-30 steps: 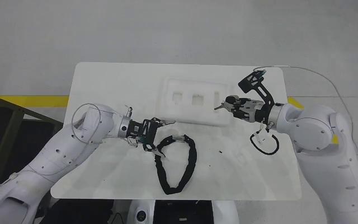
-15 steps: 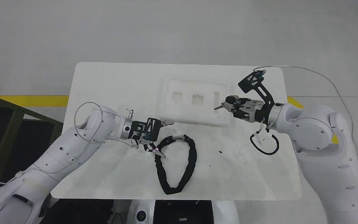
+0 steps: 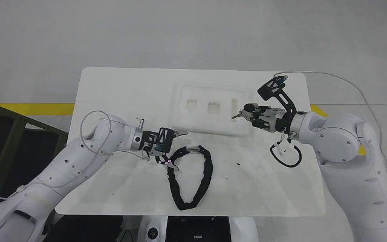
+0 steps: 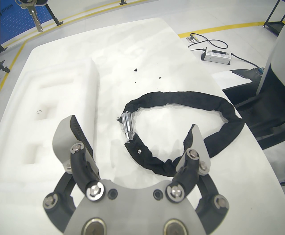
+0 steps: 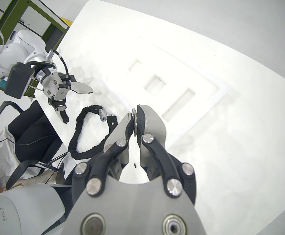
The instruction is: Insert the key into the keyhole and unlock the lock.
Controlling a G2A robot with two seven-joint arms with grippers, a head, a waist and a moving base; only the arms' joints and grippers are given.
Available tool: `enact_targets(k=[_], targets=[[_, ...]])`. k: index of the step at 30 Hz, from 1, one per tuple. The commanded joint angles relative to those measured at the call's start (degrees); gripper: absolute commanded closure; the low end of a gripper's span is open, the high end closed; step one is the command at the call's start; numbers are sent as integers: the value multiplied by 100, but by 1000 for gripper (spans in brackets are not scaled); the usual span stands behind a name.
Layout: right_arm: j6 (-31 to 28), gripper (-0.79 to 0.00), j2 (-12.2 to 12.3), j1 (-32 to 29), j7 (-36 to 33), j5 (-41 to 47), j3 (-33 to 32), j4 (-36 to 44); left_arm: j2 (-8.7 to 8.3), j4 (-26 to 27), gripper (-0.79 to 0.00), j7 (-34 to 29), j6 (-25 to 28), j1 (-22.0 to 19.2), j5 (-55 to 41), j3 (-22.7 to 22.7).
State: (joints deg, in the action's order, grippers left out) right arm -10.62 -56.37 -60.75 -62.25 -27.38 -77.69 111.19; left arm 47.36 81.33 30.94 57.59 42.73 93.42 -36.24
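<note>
A black fabric-sleeved chain lock lies looped near the table's front edge, its chrome lock cylinder at the loop's far end. My left gripper is open just left of that cylinder. In the left wrist view the cylinder lies flat between the spread fingers of that gripper, and the chain curves off beyond. My right gripper hovers over the foam tray's right end, shut on the key. The key's blade hangs in the air.
A white foam tray with rectangular recesses sits mid-table behind the chain. Small black specks dot the table right of the loop. The table's front edge runs close to the chain's near end.
The left arm shifted its elbow and forearm slightly, while its open gripper stayed by the lock cylinder. The right arm with the key has not moved.
</note>
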Motion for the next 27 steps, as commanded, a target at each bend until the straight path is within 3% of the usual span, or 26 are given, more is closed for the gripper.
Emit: enact_targets(k=[1, 16, 27], targets=[[0, 0, 0, 0, 0, 0, 0, 0, 10, 15, -785, -266, 41, 46, 31, 31], [0, 0, 0, 0, 0, 0, 0, 0, 289, 85, -785, -1816, -97, -27, -791, 244], [0, 0, 0, 0, 0, 0, 0, 0, 478, 22, -770, -2321, -201, -67, -1008, 286]])
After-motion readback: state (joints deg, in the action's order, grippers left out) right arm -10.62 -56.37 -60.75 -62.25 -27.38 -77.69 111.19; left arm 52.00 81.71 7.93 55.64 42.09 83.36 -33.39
